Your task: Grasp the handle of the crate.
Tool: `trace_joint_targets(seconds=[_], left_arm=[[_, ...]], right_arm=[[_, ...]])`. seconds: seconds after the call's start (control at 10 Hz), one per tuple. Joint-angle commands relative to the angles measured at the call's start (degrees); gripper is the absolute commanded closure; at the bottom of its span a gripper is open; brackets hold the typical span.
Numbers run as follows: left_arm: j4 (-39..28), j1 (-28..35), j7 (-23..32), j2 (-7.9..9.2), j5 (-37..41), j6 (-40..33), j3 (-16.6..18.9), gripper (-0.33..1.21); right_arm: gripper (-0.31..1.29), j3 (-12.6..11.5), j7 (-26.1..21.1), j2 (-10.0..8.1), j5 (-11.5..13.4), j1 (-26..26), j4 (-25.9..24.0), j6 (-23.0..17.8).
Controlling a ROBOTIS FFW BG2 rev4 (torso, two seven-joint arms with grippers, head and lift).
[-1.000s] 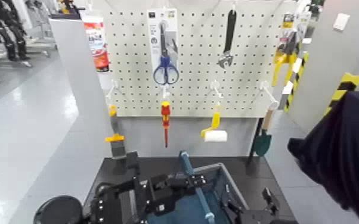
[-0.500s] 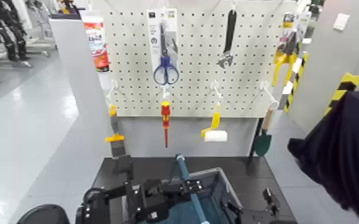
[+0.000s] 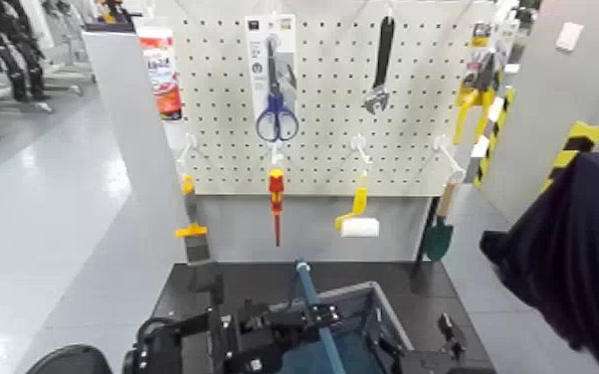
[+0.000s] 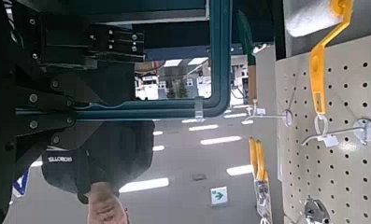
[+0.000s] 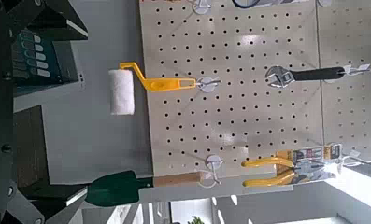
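Thin blue arched plastic handle [image 3: 308,296] rising from middle of blue-teal slatted crate [image 3: 378,310] on black table. Left gripper [image 3: 303,320] sitting at handle; jaw state: closed. Right gripper idling low. Risk: off-centre closing, handle slipping sideways, crate tipping.

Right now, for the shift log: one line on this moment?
left gripper at handle, jaws closed | crate on table | right gripper idle beside crate
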Motion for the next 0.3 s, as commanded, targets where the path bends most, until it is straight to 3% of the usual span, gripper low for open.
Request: trace_joint_targets(seconds=[0.1, 0.3], left_arm=[[0.0, -0.4, 0.0, 0.28, 0.21, 0.14, -0.5, 1.19], [0.09, -0.66, 0.0, 0.55, 0.29, 0.14, -0.76, 1.19]], right_arm=[[0.14, 0.02, 0.0, -0.03, 0.26, -0.11, -0.05, 0.05], [0.14, 0.11, 0.0, -0.12, 0.35, -0.2, -0.05, 0.32]])
